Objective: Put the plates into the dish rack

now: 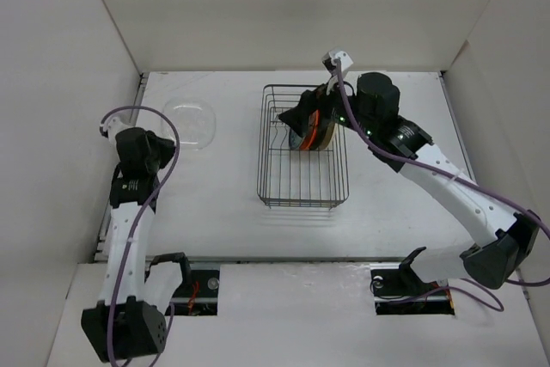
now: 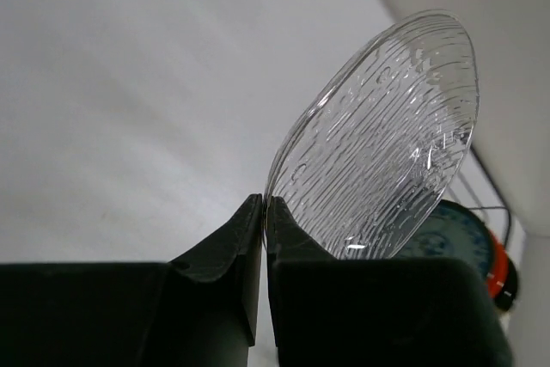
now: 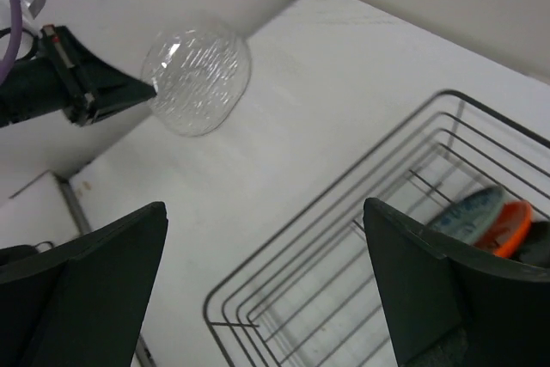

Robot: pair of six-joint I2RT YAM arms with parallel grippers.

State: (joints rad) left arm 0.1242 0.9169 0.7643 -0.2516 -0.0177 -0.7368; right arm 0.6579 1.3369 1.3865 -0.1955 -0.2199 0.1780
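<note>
My left gripper is shut on the rim of the clear glass plate and holds it tilted up off the table at the far left; its ribbed surface fills the left wrist view above the closed gripper. The dish rack stands at centre. The orange plate, teal-patterned plate and a dark plate stand on edge at its far right. My right gripper hovers open and empty over the rack. I cannot make out the cream plate.
White walls enclose the table on the left, back and right. The rack's near half holds bare wire dividers. The right arm's elbow and purple cable reach across the table's right side.
</note>
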